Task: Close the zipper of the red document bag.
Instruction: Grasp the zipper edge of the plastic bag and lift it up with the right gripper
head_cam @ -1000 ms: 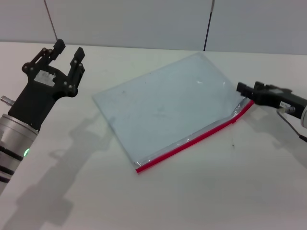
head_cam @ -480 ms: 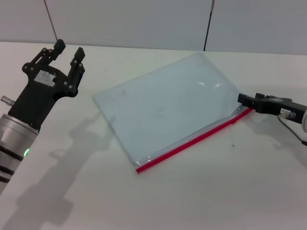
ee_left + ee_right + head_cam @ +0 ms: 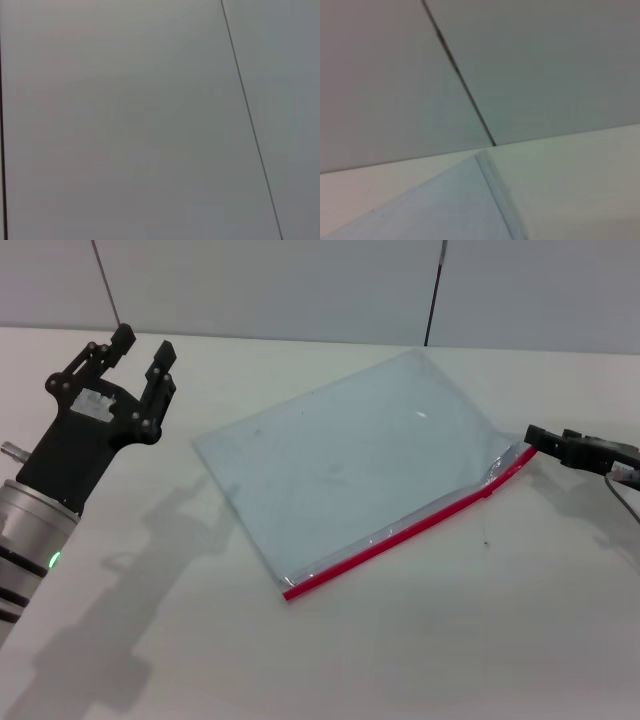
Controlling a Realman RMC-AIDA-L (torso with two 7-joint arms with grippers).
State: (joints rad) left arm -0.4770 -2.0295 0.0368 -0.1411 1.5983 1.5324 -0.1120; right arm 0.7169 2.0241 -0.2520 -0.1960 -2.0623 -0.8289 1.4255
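We are keeping the right gripper [image 3: 535, 435] low beside the zipper [image 3: 400, 535] end of the red document bag [image 3: 345, 470]; its jaws' state we cannot tell. The left gripper [image 3: 140, 345] is hovering, jaws spread.

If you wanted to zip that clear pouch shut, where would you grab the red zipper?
Probably at the raised right end of the zipper, near the kink, coming in low from the right, where the right gripper is. The red document bag lies flat elsewhere, so that lifted end offers purchase.

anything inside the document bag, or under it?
The red document bag looks empty: through the translucent plastic only the white table shows. It lies flat; anything thin beneath cannot be ruled out. The zipper trims its near edge.
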